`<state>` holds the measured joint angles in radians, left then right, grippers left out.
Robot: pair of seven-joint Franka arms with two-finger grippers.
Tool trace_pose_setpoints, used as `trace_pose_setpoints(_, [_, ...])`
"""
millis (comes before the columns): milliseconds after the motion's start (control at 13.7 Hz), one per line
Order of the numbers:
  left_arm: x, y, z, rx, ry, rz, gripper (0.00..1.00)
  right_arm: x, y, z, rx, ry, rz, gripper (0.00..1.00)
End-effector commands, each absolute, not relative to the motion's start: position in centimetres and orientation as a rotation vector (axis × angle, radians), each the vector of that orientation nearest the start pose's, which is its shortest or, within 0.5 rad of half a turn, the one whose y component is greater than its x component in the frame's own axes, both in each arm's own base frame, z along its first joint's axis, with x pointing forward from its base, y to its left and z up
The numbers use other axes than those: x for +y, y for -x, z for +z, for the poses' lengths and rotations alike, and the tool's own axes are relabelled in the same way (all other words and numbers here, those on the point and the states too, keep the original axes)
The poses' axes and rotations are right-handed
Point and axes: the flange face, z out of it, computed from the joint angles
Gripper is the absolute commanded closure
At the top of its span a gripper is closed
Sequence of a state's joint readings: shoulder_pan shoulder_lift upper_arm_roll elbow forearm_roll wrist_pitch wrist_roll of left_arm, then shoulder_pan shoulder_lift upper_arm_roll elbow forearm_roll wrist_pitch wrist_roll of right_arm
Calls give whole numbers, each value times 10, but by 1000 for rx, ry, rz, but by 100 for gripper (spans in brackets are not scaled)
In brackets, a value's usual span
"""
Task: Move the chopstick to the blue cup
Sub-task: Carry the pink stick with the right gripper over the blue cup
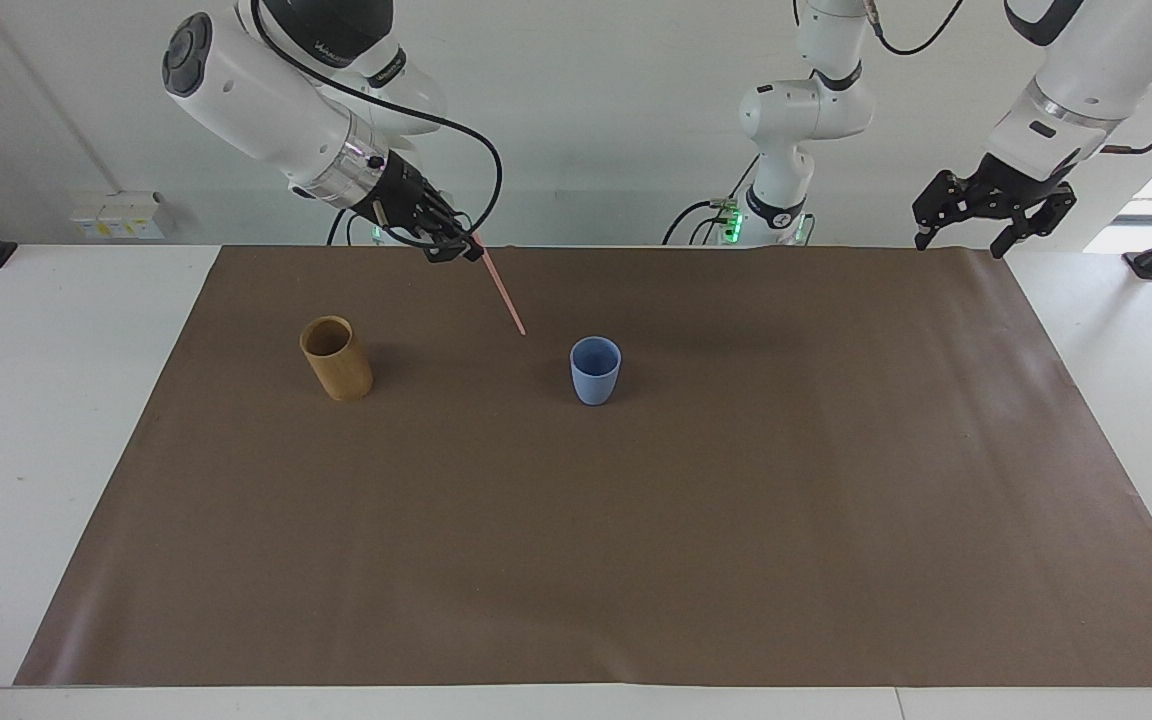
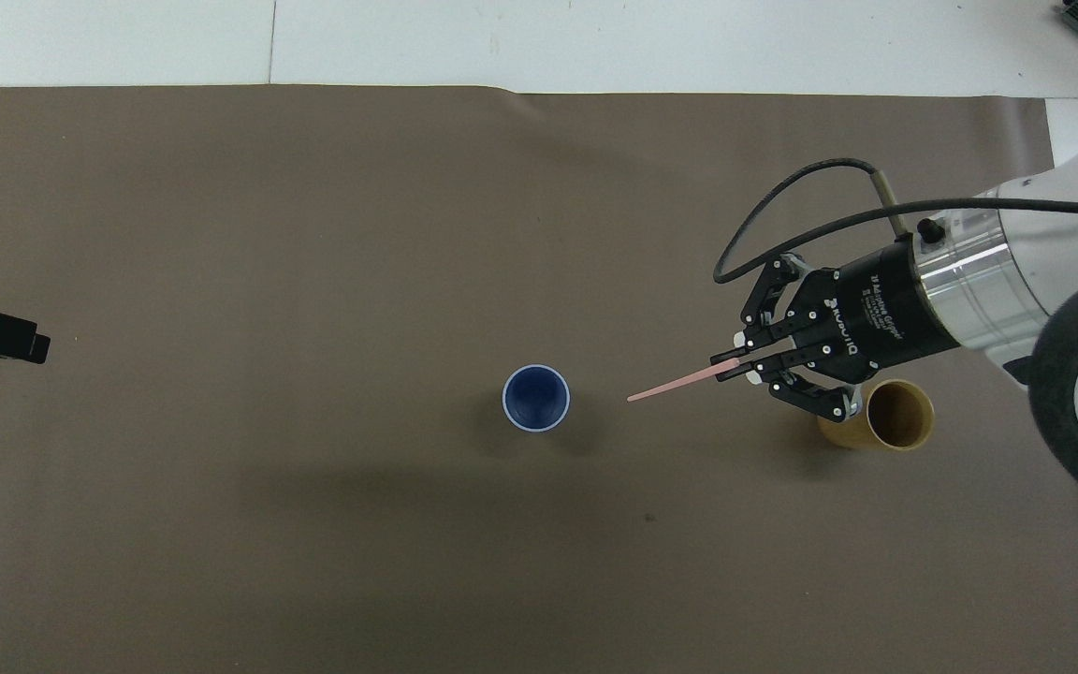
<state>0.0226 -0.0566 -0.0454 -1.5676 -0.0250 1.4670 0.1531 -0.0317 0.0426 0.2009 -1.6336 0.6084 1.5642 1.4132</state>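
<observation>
The right claw [image 1: 471, 247] is clamped on the upper end of the thin pale pink chopstick [image 1: 504, 293], held in the air over the brown mat [image 1: 636, 520] between the tan bamboo cylinder cup [image 1: 335, 357] and the small light blue plastic cup [image 1: 595, 370]. The stick's long axis slants downward, its free tip pointing toward the blue cup (not yet over its rim). The blue cup lies toward the left arm's end from the tip. The left claw [image 1: 994, 205] waits with fingers spread, holding nothing, above the bench edge.

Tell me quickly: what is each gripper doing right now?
Right gripper: shut on the chopstick, in the air between the bamboo cup and the blue cup.
Left gripper: open, holding nothing, waiting.
</observation>
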Motion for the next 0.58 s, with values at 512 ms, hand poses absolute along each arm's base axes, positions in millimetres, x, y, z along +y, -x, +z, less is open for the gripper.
trace_pose_setpoints(512, [-12,-520,653,258,3155,68,0,228,-546,597,1557,2161,699,100])
